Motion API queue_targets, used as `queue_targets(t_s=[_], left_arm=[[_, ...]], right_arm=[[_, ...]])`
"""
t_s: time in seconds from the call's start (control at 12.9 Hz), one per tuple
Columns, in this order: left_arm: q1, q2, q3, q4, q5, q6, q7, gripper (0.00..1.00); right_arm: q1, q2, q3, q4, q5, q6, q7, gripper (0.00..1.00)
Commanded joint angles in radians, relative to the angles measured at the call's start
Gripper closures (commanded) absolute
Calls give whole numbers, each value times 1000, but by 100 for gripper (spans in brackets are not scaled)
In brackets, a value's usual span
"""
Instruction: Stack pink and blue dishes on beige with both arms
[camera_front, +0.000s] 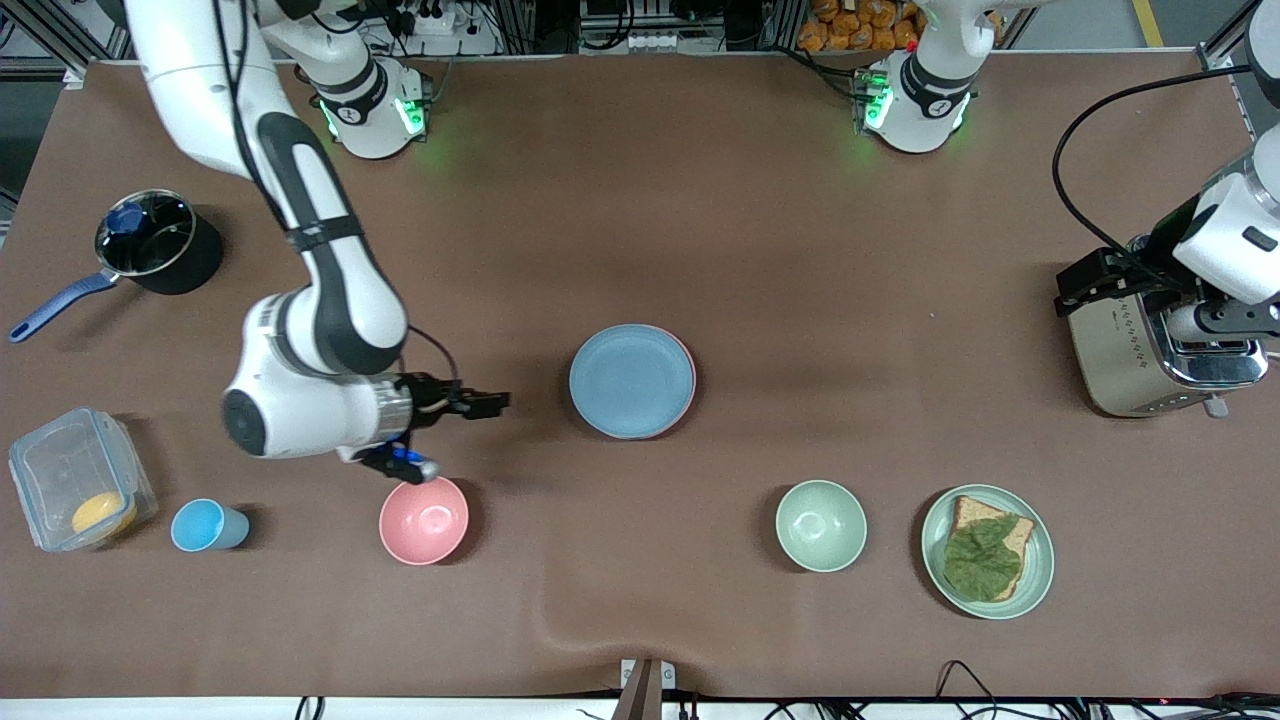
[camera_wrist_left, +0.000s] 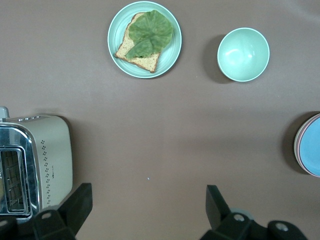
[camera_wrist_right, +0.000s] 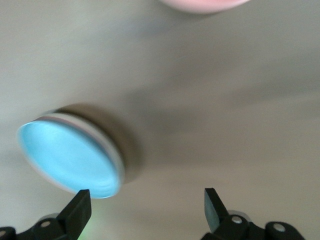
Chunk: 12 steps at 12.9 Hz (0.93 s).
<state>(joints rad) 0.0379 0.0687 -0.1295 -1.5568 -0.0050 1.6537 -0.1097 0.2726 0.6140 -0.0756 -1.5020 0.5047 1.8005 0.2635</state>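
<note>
The blue dish (camera_front: 630, 380) lies on top of the pink dish (camera_front: 689, 397) in the middle of the table; only the pink one's rim shows. The beige plate is hidden under them. The same stack appears as the blue dish (camera_wrist_right: 67, 157) in the right wrist view and as the blue dish (camera_wrist_left: 314, 150) with a pink rim (camera_wrist_left: 298, 146) in the left wrist view. My right gripper (camera_front: 492, 403) (camera_wrist_right: 145, 207) hangs open and empty beside the stack, toward the right arm's end. My left gripper (camera_front: 1078, 288) (camera_wrist_left: 147, 205) waits open and empty by the toaster (camera_front: 1160, 360).
A pink bowl (camera_front: 424, 520), blue cup (camera_front: 205, 526) and clear box (camera_front: 75, 480) stand nearer the front camera at the right arm's end. A pot (camera_front: 155, 240) stands farther back. A green bowl (camera_front: 821, 525) and a green plate (camera_front: 1040, 560) with a sandwich sit toward the left arm's end.
</note>
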Motion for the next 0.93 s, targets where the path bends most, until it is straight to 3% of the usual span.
queue_targets(t_s=[0.0,0.23,0.54,0.86], left_arm=[[-67,-59,71,-83,-12,55,15,0],[-78,-49,71,-74,-10,61,16,0],[-75,-50,60,-74,-10,55,4,0],[-75,-46,60,-71,-10,49,-4,0]], right_arm=[[-77,-51,17,-15,-173,-42,-7,0],[-173,-82,-4,-20,-277,-67,-191,0],[-253,-131,-12,-26,-405,-90,-294,0],[-276,-374,-10,-142,-445,-131,-300,0]])
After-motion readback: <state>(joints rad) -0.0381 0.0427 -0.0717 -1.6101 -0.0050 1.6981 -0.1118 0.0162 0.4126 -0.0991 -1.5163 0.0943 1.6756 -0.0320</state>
